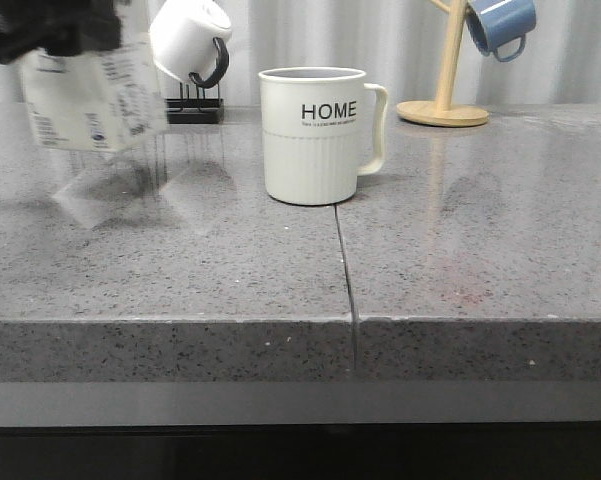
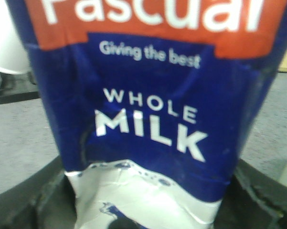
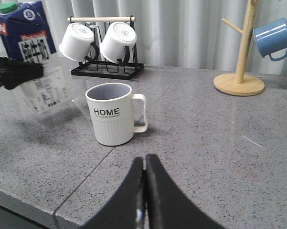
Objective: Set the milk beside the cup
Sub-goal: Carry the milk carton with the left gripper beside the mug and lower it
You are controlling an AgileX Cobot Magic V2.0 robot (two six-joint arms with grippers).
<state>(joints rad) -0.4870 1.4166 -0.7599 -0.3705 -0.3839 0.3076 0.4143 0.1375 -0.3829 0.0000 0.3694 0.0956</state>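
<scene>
We have the whole-milk carton [image 3: 31, 57] clamped in the left gripper [image 3: 12, 74], held tilted and clear of the grey worktop [image 1: 460, 260], well over on the left side with open surface between it and the "HOME" mug [image 1: 312, 135]. In the left wrist view the blue band of the carton fills the frame and its wall looks creased where the fingers press, so we judge the grip firm and the carton soft; we should not squeeze harder. The right gripper [image 3: 144, 191] hangs in front of the mug with its fingers pressed together on nothing, and it can keep out of the way. To do this step well, we bring the carton rightward toward the mug's plain side, away from the handle [image 1: 378, 128], and right it to vertical before lowering, so the base meets the worktop flat, not on an edge. We should stop just beside the mug without nudging it, since an empty mug would slide easily. The black mug rack [image 3: 106, 45] behind the carton's path is the one thing to steer clear of.
</scene>
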